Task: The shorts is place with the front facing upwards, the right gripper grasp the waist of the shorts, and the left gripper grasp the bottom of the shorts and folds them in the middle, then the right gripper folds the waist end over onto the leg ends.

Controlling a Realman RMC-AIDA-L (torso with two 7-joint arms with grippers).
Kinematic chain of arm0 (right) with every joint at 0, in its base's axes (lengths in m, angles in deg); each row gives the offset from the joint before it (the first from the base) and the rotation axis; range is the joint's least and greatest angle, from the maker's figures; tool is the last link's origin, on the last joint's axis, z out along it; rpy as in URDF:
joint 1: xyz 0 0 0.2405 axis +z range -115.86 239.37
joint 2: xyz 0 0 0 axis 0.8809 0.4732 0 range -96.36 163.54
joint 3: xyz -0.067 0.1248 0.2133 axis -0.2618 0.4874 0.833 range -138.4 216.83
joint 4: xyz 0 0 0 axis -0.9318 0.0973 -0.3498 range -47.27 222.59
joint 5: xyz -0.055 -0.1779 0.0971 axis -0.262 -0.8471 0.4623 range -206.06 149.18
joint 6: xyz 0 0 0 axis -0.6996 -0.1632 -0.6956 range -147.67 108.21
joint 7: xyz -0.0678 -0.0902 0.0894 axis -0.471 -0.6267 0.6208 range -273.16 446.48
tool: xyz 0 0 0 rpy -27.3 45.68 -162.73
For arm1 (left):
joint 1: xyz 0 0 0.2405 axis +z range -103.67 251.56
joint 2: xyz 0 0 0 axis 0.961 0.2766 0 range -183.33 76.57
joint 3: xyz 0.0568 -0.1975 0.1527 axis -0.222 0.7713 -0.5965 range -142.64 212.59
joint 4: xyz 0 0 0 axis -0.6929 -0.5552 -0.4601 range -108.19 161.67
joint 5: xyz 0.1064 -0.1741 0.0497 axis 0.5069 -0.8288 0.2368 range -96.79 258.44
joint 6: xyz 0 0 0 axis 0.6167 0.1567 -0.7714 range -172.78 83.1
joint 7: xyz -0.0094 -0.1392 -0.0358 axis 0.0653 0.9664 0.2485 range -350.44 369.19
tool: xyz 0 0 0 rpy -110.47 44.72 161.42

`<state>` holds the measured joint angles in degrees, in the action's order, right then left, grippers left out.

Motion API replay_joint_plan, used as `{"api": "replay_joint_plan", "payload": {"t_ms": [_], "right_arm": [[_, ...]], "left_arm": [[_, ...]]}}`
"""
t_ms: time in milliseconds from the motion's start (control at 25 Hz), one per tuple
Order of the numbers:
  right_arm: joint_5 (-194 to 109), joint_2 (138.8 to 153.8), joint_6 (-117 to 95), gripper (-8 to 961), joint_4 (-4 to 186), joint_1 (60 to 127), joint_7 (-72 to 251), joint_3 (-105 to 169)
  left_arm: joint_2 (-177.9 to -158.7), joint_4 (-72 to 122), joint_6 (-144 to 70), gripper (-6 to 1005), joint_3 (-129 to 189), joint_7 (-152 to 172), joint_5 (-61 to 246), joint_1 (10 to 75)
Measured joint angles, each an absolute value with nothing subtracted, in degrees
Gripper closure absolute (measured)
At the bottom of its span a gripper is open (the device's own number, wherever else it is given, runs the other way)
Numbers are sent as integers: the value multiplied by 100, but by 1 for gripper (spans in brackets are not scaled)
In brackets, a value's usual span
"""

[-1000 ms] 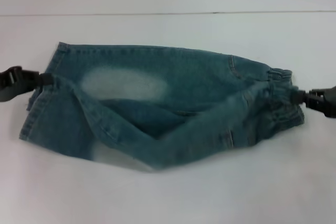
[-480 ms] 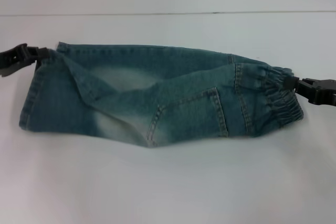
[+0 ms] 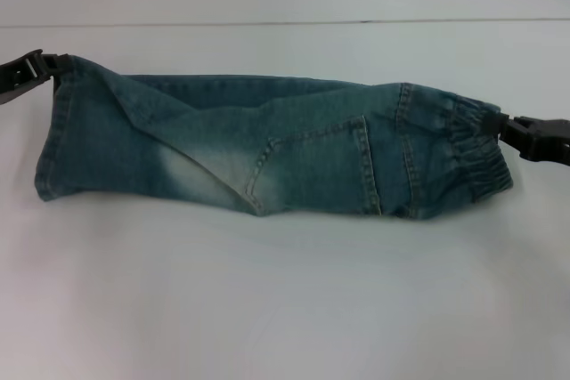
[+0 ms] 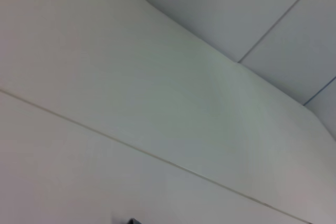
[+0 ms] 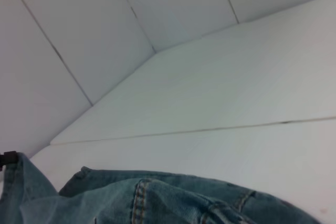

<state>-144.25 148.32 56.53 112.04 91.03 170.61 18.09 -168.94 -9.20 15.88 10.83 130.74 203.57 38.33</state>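
The head camera looks forward and down from above onto the white counter [image 3: 285, 309], taking in the whole folded blue denim shorts [image 3: 267, 153] across mid-frame. The left wrist camera, tilted upward, sees only pale panelled surfaces with thin seams. The right wrist camera sits low and close behind the shorts [image 5: 157, 200], which fill its lower edge; it shares that denim and the counter [image 5: 236, 145] with the head view.

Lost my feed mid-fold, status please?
Left gripper shut on leg ends. Right gripper shut on waist. Shorts still being folded lengthwise, not yet flat. Nothing obstructing.
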Motion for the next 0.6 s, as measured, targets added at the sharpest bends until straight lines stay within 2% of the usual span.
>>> {"api": "replay_joint_plan", "payload": {"t_ms": [600], "right_arm": [[-14475, 14685, 5063, 895, 11269, 9504, 17215, 1645]], "left_arm": [[-16930, -789, 816, 960, 641, 12933, 20360, 3694]]}}
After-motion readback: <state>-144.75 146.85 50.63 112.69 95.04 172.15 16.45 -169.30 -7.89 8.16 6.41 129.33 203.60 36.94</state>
